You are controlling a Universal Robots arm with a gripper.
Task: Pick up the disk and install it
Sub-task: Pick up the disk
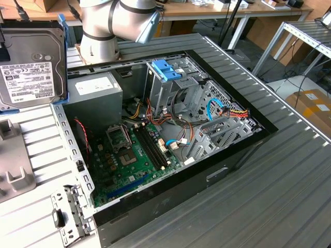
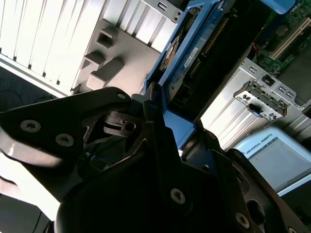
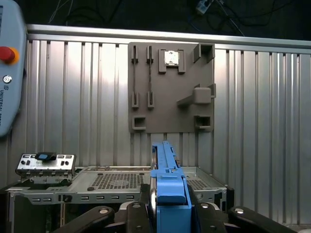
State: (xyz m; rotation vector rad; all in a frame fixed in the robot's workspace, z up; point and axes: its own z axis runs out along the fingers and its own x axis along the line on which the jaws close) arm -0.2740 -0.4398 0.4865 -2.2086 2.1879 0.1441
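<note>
Holding the disk [image 1: 32,67] high at the exterior view's left, label side to the camera, near the grey plate [image 1: 11,165] and clear of the open case [image 1: 170,155] in the middle, blue bracket [image 1: 166,70] up on its cage. Clamping with the claw [image 3: 167,216] closed snugly on both flanks of the disk's blue carrier, edge-on in the first wrist view, the plate beyond it.

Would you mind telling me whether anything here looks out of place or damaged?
Nothing stands out. In the first wrist view the disk sits straight in the tool, not skewed. In the exterior view the open computer case lies flat on the table, its cables tucked inside its walls, with no damage showing.
</note>
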